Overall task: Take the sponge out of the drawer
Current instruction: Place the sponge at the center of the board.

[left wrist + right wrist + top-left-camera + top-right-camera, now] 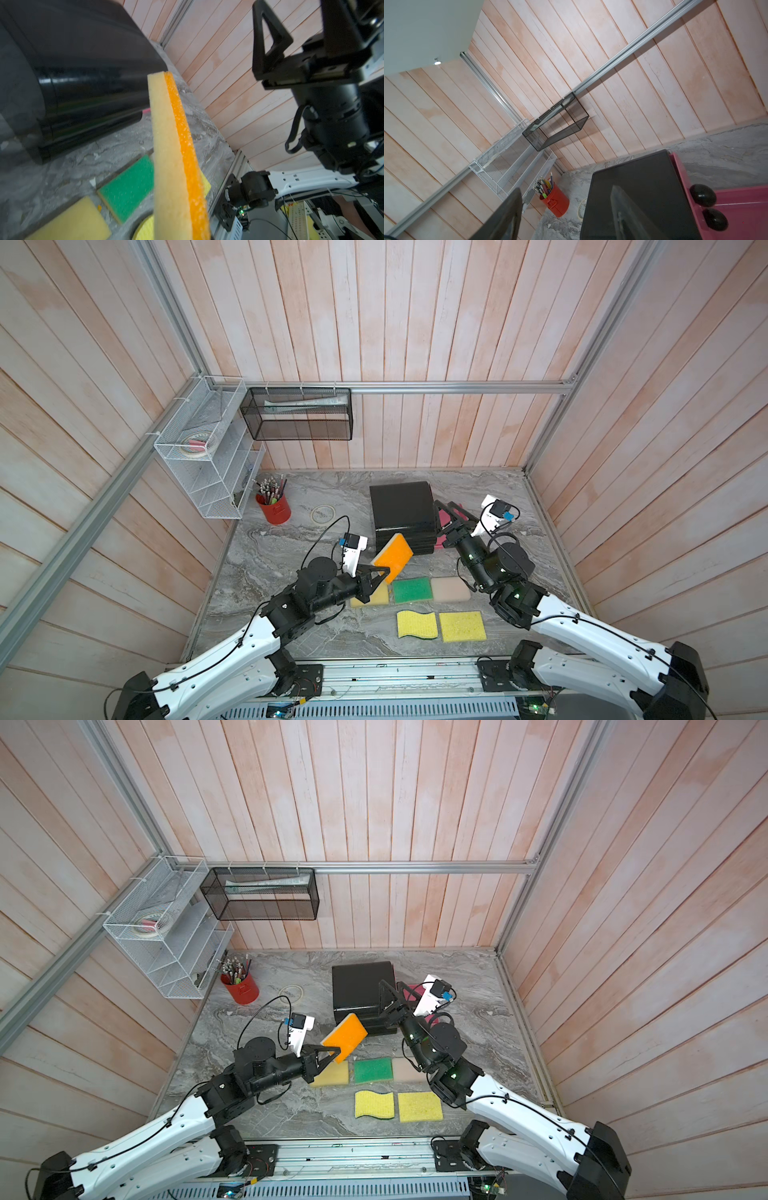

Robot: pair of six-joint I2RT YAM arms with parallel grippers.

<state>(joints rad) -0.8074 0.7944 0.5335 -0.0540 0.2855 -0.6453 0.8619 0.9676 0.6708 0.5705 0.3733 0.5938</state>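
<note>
Nearest lay two flat, porous yellow sponges (pixel 462 626). Beyond them the left gripper (pixel 386 572) was clamped on the orange sponge (pixel 392 558), a scratchy-faced foam slab held tilted in the air, outside the glossy black drawer box (pixel 401 506) at its six o'clock. At the box's three o'clock the right gripper (pixel 452 512) stood open and empty.

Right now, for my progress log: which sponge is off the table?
The orange-topped sponge, held tilted in the shut left gripper; the other sponges lie flat on the marble tabletop.
</note>
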